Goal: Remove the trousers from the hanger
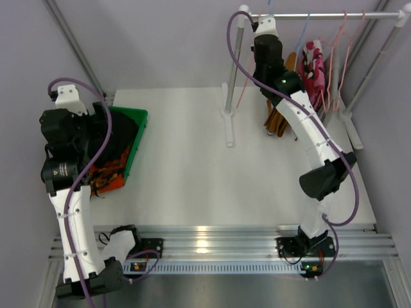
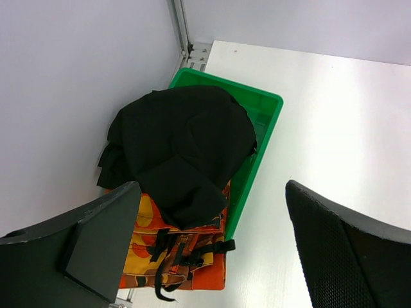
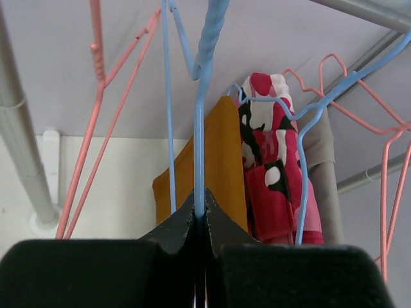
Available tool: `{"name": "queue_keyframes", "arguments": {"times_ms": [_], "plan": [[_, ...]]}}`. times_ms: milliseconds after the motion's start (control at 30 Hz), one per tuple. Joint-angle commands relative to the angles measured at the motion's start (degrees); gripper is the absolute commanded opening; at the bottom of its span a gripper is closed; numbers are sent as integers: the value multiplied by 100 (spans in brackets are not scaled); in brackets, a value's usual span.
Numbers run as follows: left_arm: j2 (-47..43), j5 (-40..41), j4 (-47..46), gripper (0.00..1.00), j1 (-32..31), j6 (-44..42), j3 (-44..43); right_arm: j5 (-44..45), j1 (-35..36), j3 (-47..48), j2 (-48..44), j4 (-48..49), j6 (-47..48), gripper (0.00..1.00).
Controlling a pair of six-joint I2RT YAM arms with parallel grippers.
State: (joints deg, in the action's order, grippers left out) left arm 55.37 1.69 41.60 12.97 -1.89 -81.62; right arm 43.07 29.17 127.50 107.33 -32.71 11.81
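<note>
My right gripper (image 3: 200, 204) is shut on the wire of a blue hanger (image 3: 200, 122), up at the rail (image 1: 321, 14); it also shows in the top view (image 1: 264, 25). The mustard-brown trousers (image 3: 218, 160) hang just behind that wire and also show in the top view (image 1: 277, 119). The red-pink floral trousers (image 3: 270, 173) hang to their right on another blue hanger. My left gripper (image 2: 212, 192) is open and empty above the green bin (image 2: 266, 122). In the bin, the black trousers (image 2: 186, 147) lie on the orange patterned trousers (image 2: 192, 256).
Several empty pink hangers (image 3: 96, 96) hang on the rail on both sides of my right gripper. The rack's white posts (image 1: 230, 96) stand on the table at the back right. The bin (image 1: 138, 138) sits at the table's left edge against the wall.
</note>
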Motion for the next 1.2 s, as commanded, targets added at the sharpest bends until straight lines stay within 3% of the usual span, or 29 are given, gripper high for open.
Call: {"name": "queue_keyframes", "arguments": {"times_ms": [0,233,467,900,933,967,1033,1067,1167], "plan": [[-35,-108,-188,99,-32,66,103,342,-305,406,200,924,479,0],[-27,-143,-337,99,-31,40,226,88,-693,407,508,1205,533,0],[52,-143,-337,99,-32,31,130,-1088,-1053,346,596,653,-108,0],[254,-617,-4,99,-32,-347,-178,-1899,-1168,-1209,-597,265,-1005,1],[281,-731,40,99,-32,-364,-196,-1968,-1168,-1280,-677,256,-1049,8],[351,-923,110,99,-32,-391,-231,-2004,-1159,-1394,-748,239,-1067,24],[395,-987,111,99,-32,-321,-249,-2074,-1168,-1500,-1002,247,-1137,43],[447,-1048,102,99,-32,-251,-283,-2205,-1168,-1570,-1082,265,-1137,62],[666,-1486,111,99,-66,-84,-502,-2486,-1168,-1588,-1416,213,-1137,84]]}}
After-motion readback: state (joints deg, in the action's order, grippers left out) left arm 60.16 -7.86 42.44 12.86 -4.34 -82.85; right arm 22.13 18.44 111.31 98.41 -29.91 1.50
